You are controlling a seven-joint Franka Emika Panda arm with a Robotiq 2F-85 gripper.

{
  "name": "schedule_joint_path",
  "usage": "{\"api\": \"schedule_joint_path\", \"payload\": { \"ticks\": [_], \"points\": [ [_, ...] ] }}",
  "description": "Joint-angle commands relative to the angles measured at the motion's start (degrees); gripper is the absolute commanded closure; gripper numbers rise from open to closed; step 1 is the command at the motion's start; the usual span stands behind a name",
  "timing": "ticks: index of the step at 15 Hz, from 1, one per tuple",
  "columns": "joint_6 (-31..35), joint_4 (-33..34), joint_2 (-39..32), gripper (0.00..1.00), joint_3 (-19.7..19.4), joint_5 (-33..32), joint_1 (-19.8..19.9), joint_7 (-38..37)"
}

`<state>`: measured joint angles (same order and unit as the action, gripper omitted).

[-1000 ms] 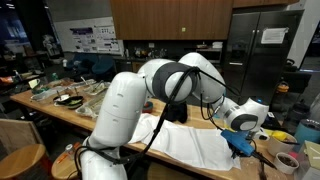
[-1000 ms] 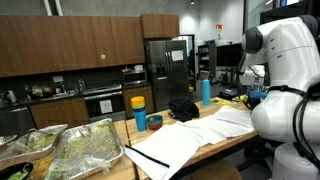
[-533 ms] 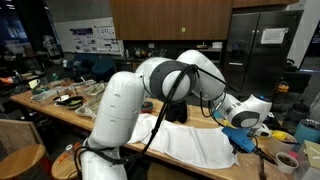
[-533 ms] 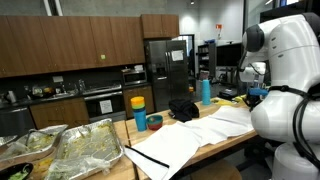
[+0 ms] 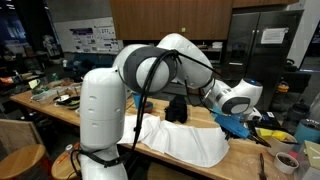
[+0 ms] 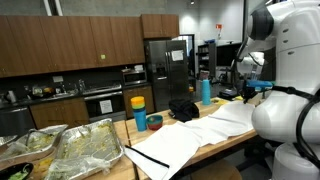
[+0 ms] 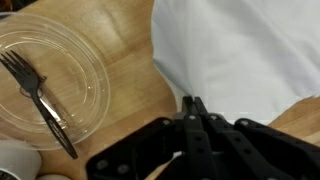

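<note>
Reading left to right across the wrist view:

- White cup [image 7: 10,160]: far to the left of the claw [image 7: 193,103] and level with its body. Only part of the cup shows.
- Clear plate [image 7: 85,60]: ahead of the claw and to its left, well apart from it, flat on the wooden table [image 7: 135,45].
- Black fork [image 7: 38,95]: lies across the plate, with its tines towards the far left and its handle running over the near rim.
- Claw: fingers pressed together with the white cloth's edge between them, pointing down at the table.
- White cloth [image 7: 240,50]: spread ahead of the claw and to its right. Its near left edge is pinched between the fingertips [image 7: 188,101].

In an exterior view the claw [image 5: 232,122] hangs over the right end of the white cloth [image 5: 185,140]. A black bag [image 5: 176,108] stands behind the cloth, to the claw's left.
</note>
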<state>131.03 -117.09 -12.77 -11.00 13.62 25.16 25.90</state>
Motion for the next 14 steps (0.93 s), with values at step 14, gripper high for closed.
{"api": "schedule_joint_path", "payload": {
  "ticks": [14],
  "points": [
    [-1.78,-24.78,34.55,1.0,-0.45,-8.65,-13.82,6.09]
  ]
}}
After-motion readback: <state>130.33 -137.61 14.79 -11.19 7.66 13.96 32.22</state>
